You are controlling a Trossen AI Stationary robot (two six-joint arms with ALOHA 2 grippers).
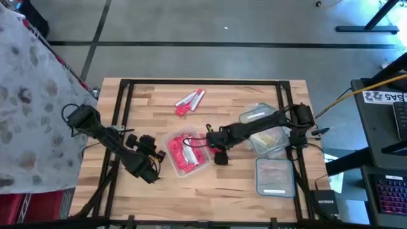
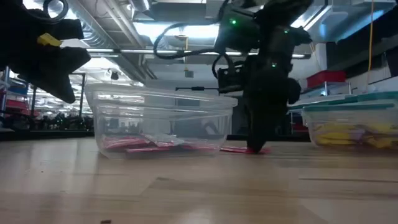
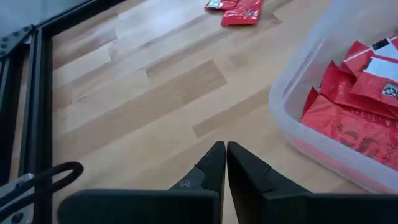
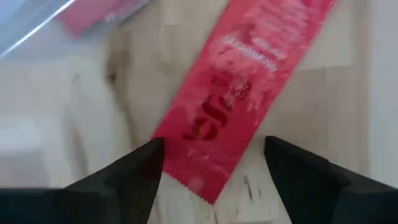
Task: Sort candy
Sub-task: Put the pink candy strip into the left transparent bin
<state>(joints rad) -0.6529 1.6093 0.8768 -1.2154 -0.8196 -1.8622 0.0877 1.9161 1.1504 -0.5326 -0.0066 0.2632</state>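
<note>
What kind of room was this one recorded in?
Probably a lab or workshop: exposed ceiling ducts and storage shelving behind the table, and a desk with a keyboard beside it.

A wooden desk [image 1: 210, 178] with a black frame is seen from above. An open clear tub [image 1: 173, 141] is set near its middle. Two more tubs [image 1: 259, 115] are placed toward the right, and a lidded tub [image 1: 275, 177] lies near the right front corner. A patterned cloth [image 1: 28, 95] is draped at the left.
</note>
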